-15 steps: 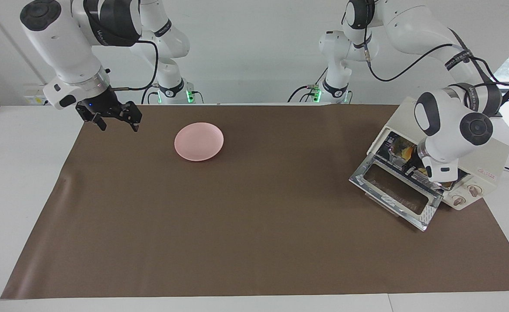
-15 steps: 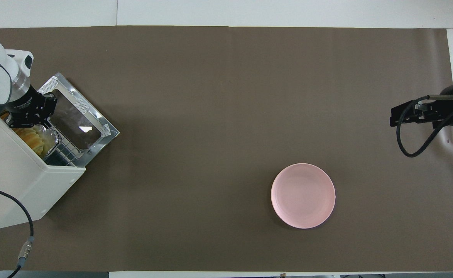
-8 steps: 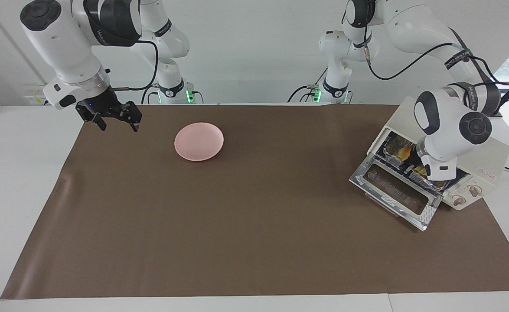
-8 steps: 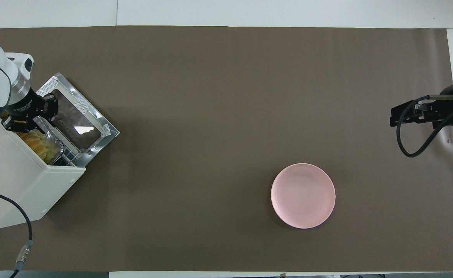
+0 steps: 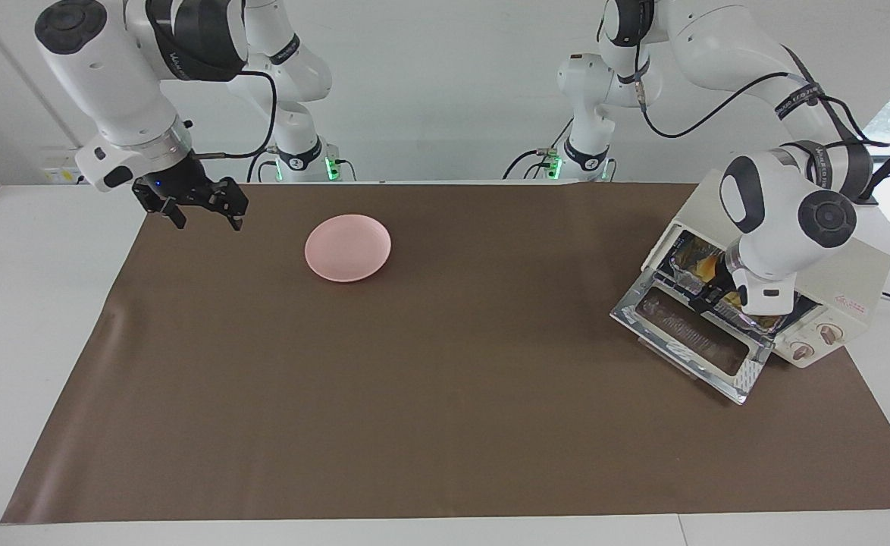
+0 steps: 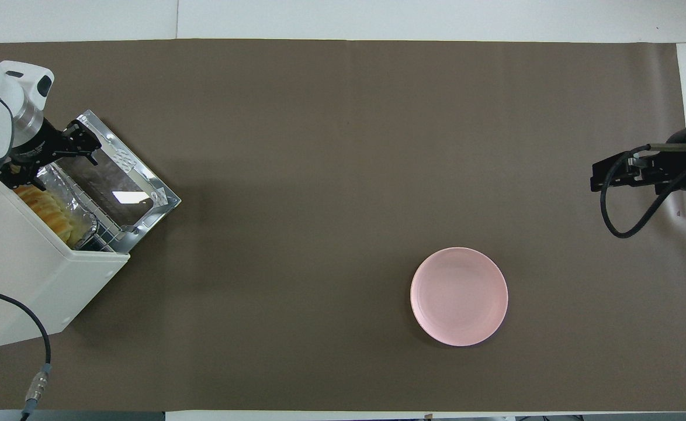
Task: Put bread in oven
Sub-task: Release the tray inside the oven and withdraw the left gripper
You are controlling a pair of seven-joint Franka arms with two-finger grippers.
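Note:
The cream-white oven (image 5: 847,277) (image 6: 33,280) stands at the left arm's end of the table, its glass door (image 5: 691,341) (image 6: 121,181) dropped open. Inside its mouth, on the wire rack, the golden bread (image 6: 51,210) (image 5: 710,265) lies in a silver foil tray (image 6: 83,213) (image 5: 684,258). My left gripper (image 5: 725,299) (image 6: 51,159) hangs at the oven's mouth just above the tray, open and holding nothing. My right gripper (image 5: 208,221) (image 6: 612,175) waits open over the mat's edge at the right arm's end.
A round pink plate (image 5: 348,247) (image 6: 458,296), with nothing on it, sits on the brown mat (image 5: 415,379) toward the right arm's end, near the robots. The oven's black cable (image 6: 39,351) runs off its back corner.
My left gripper has opened and risen slightly, drawing back from the foil tray. The tray with the bread stays in the oven. The right arm has not moved.

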